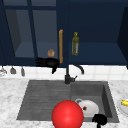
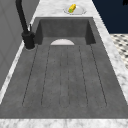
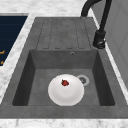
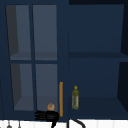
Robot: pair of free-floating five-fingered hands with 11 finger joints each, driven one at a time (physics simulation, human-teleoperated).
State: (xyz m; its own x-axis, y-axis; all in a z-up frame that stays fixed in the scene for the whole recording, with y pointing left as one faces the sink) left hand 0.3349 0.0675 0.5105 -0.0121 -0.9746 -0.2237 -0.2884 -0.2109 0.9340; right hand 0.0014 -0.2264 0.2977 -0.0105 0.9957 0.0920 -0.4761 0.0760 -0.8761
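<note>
The left hand (image 1: pixel 48 62) hangs in front of the lower edge of the wall cabinet's glass door (image 1: pixel 32 32), its fingers straight and spread toward the left, thumb pointing down, holding nothing; its palm lies just beside the foot of the wooden door handle (image 1: pixel 60 46), and whether it touches the handle cannot be told; in the upper view the same hand (image 4: pixel 47 115) sits at the bottom of the door, beside the handle (image 4: pixel 61 98). Behind the glass, just above the hand, a small brown rounded thing (image 1: pixel 51 52) rests on the bottom shelf; in the open right half of the cabinet a green bottle (image 1: pixel 75 43) stands upright on the same shelf, near its left end.

The right hand (image 1: pixel 100 119) hovers low at the front right corner of the sink (image 1: pixel 45 100); whether its fingers are open or curled cannot be told. Just left of it a white plate (image 1: pixel 87 107) lies in the basin, a small red strawberry (image 3: pixel 65 82) on it near the drain (image 3: pixel 82 80); a red ball (image 1: pixel 67 115) shows at the sink's front edge, overlapping the plate. The black tap (image 1: pixel 68 75) stands at the back edge; on the desk (image 1: pixel 10 100), at its right edge, a second plate (image 1: pixel 123 107) carries a piece of corn (image 1: pixel 124 102).
</note>
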